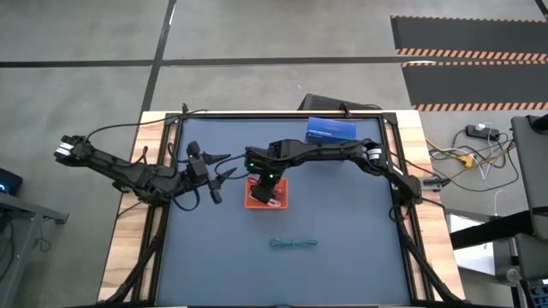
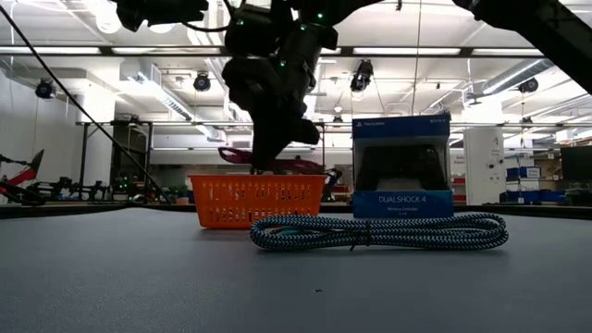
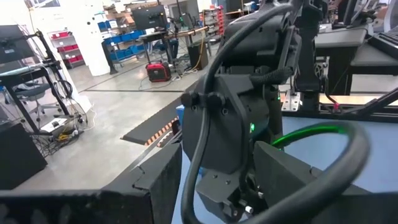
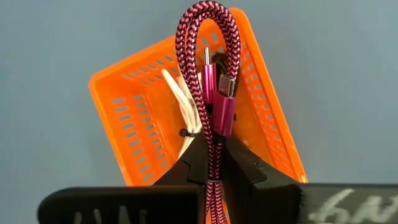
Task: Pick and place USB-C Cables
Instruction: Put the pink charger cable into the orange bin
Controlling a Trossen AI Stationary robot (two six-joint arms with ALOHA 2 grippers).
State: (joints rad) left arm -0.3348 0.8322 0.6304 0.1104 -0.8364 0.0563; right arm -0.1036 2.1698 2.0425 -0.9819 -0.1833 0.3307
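Observation:
An orange tray (image 1: 278, 198) stands at the table's middle, with a white cable (image 4: 184, 106) lying inside it. My right gripper (image 4: 213, 148) hangs over the tray, shut on a pink-red braided cable (image 4: 217, 56). In the low view this gripper (image 2: 268, 153) shows just above the tray's (image 2: 257, 201) rim. A teal cable (image 1: 294, 244) lies coiled flat on the table, nearer the front edge; the low view shows the teal cable (image 2: 379, 231) in front of the tray. My left gripper (image 1: 221, 169) waits open to the tray's left, off the table. My right gripper pinches the pink-red cable's bundled strands (image 4: 213, 163) between its two fingers. The fingers slant down from above, lying along the bundle. The looped end (image 4: 208, 15) and both plugs (image 4: 222, 93) reach past the fingertips over the tray; whether the cable touches the tray, I cannot tell.
A blue game-controller box (image 1: 330, 130) stands upright near the far edge, right of the tray, and shows behind the teal cable in the low view (image 2: 402, 166). Open grey table surface lies to the right and toward the front edge.

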